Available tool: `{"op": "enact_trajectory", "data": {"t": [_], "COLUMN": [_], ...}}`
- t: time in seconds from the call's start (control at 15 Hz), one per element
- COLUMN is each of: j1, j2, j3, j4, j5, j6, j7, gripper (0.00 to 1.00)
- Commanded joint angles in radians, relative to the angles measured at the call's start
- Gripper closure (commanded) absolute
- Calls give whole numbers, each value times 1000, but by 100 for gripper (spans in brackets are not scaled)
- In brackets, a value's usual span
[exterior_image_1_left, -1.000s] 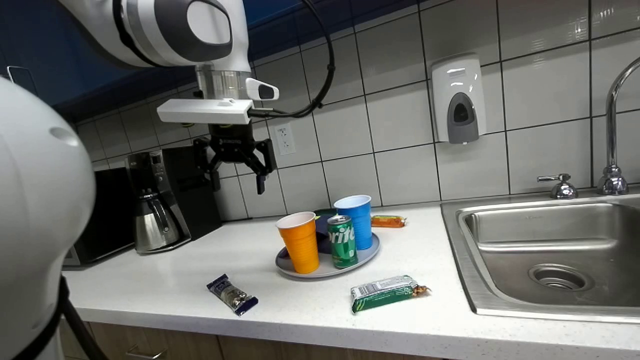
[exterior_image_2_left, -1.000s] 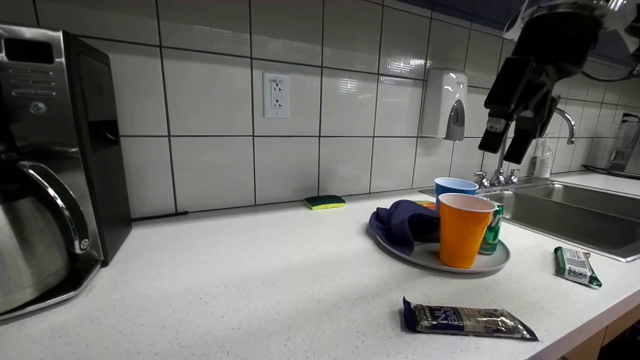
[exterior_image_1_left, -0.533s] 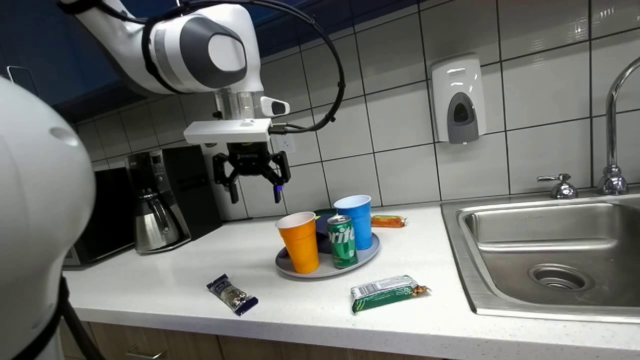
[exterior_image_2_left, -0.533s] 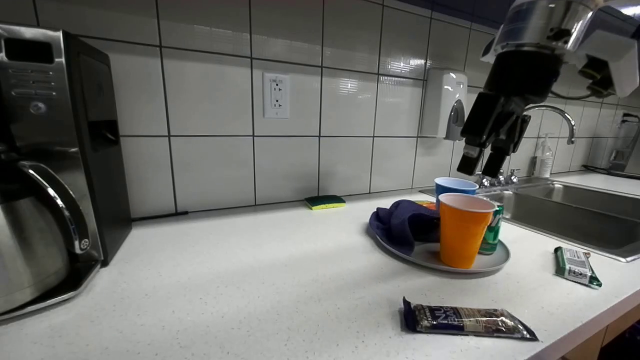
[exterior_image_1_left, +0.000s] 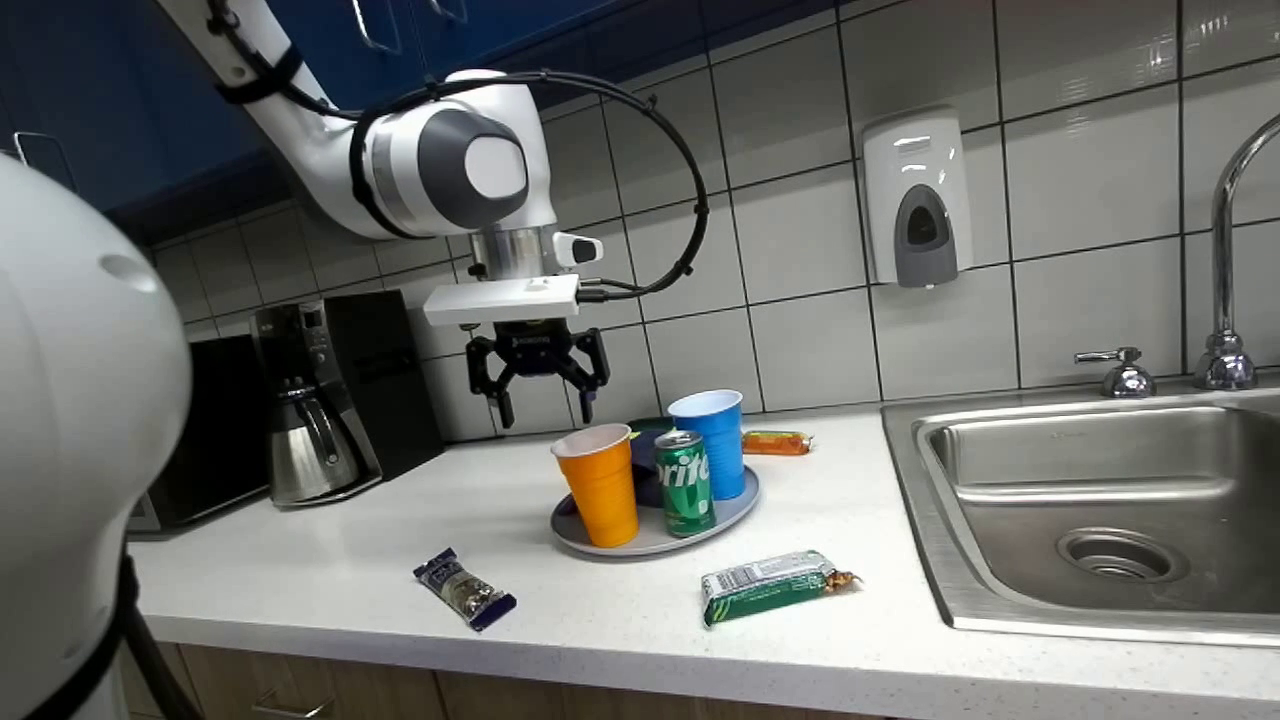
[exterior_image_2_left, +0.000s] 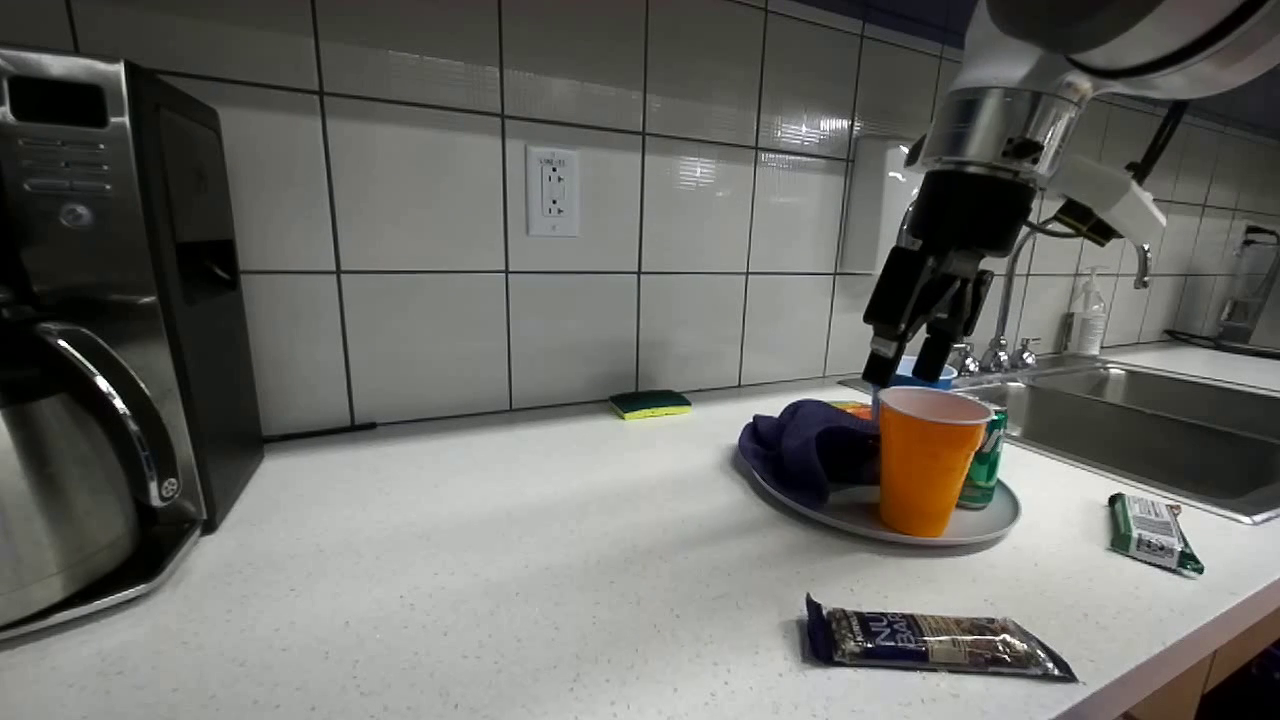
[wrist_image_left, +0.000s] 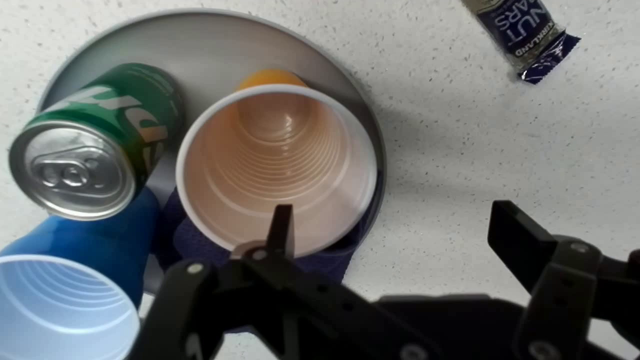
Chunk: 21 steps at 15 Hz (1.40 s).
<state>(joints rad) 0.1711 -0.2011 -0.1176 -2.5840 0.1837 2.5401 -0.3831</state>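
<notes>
- Best to descend slowly: in the wrist view, one of the fingertips overlaps the mouth of the orange plastic cup.
- The gripper is spread wide and empty, just left of centre in an exterior view; there the cup stands on the gray plate, lower middle.
- Against the earlier frame, the gripper sits lower and nearer the cup, itself unmoved.

Free room runs over the counter between the coffee maker and the plate, with a sponge near the tiled wall, while the upright orange cup, green soda can and blue cup stand close together on the plate, blocking a low path across it.
</notes>
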Motion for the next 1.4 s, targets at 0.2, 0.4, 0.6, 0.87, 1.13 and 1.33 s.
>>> {"op": "enact_trajectory", "data": {"t": [0.2, 0.4, 0.6, 0.87, 1.13, 1.33], "j1": [-29, -37, -46, -58, -70, -79], "j2": [118, 140, 150, 146, 134, 124], "j3": [43, 58, 68, 76, 78, 77], "j4": [75, 84, 87, 86, 81, 77], "j5": [11, 3, -2, -11, -19, -29], "j6": [5, 2, -1, -4, -13, -23], "j7": [-44, -39, -37, -38, -39, -38], "gripper": [0, 0, 25, 51, 82, 100]}}
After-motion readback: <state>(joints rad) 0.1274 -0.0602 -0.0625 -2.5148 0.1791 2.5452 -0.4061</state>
